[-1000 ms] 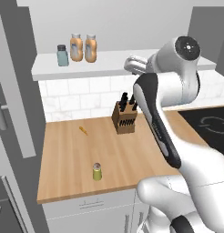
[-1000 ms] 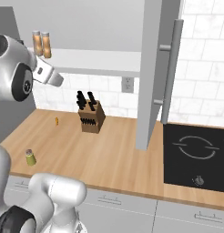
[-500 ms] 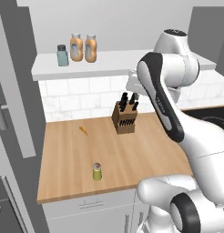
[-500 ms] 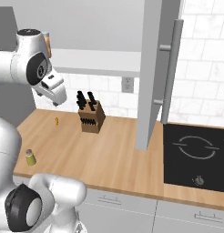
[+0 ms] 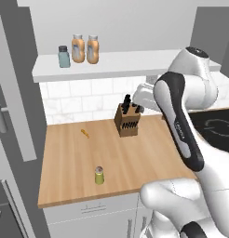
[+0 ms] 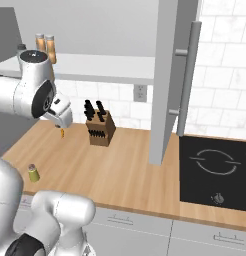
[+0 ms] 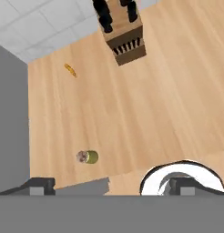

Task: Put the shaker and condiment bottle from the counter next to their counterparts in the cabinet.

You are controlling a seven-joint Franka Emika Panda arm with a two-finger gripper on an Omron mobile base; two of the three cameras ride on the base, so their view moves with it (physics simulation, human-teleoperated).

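The yellow-green shaker (image 5: 99, 175) (image 6: 33, 173) (image 7: 88, 157) stands alone near the front left of the wooden counter (image 5: 144, 153). Two alike orange-tan bottles (image 5: 78, 48) (image 5: 92, 49) stand side by side on the cabinet's white shelf board (image 5: 135, 62), and I cannot tell the condiment bottle from its counterpart. The blue-grey shaker (image 5: 64, 56) stands to their left. My gripper (image 7: 114, 185) (image 6: 63, 125) hangs open and empty, high above the counter between the shelf and the worktop. It points down, with the yellow-green shaker below it and towards the counter's front.
A wooden knife block (image 5: 127, 120) (image 7: 123, 32) stands at the back of the counter by the tiled wall. A small orange scrap (image 5: 84, 133) lies to its left. A black hob (image 6: 215, 170) is on the right, beside an open grey cabinet door (image 6: 170, 75).
The arm has swung and my hand has dropped from shelf height to lower over the counter. The shaker and the things on the shelf have not moved.
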